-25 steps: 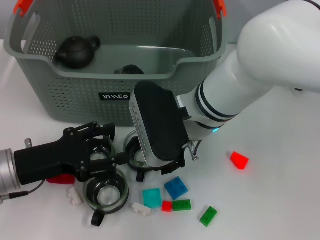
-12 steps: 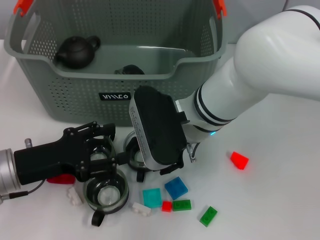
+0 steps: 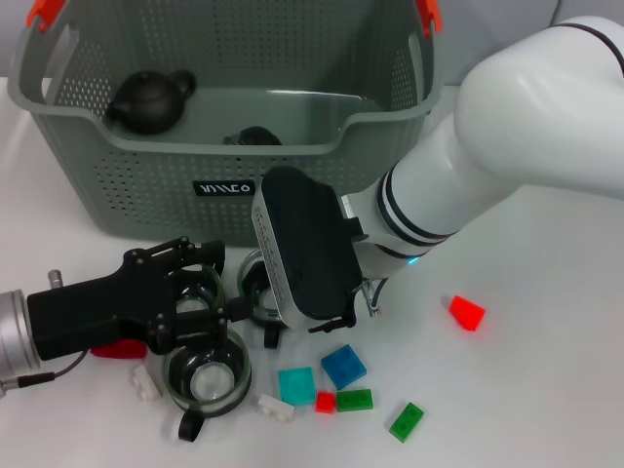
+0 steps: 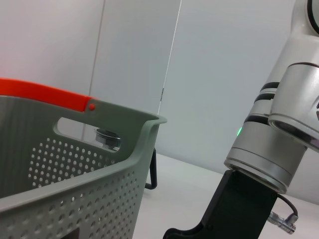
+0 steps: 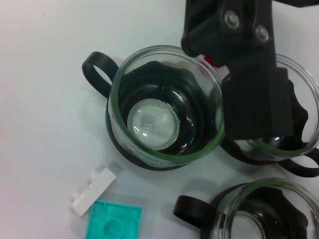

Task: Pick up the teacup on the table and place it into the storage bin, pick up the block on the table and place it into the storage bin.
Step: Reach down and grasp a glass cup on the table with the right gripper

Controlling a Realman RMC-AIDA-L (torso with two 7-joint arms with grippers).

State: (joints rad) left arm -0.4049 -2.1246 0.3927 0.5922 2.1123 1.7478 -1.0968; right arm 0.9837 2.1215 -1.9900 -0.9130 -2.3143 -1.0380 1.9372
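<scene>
Three glass teacups stand on the white table in front of the storage bin [image 3: 146,185]. One teacup [image 3: 207,375] is free at the front. My black left gripper [image 3: 190,292] lies low over a second teacup [image 3: 195,304]. My right gripper [image 3: 297,253] hangs over the third teacup [image 3: 255,292] and hides most of it. The right wrist view looks straight down on one teacup [image 5: 164,104], with the left gripper [image 5: 249,74] across the rim of another teacup [image 5: 299,119]. Loose blocks lie nearby: blue [image 3: 343,366], teal [image 3: 296,385], red [image 3: 466,312].
Inside the bin sit a dark teapot [image 3: 148,100] and another dark object [image 3: 255,136]. More blocks lie at the front: green [image 3: 407,421], green [image 3: 354,399], white [image 3: 276,406], white [image 3: 146,382]. A red piece [image 3: 117,348] lies under the left arm.
The right arm's forearm has swung slightly, and its gripper has edged a little toward the bin. The teacup at the right gripper has shifted slightly. The left arm, the other teacups and the blocks have not moved.
</scene>
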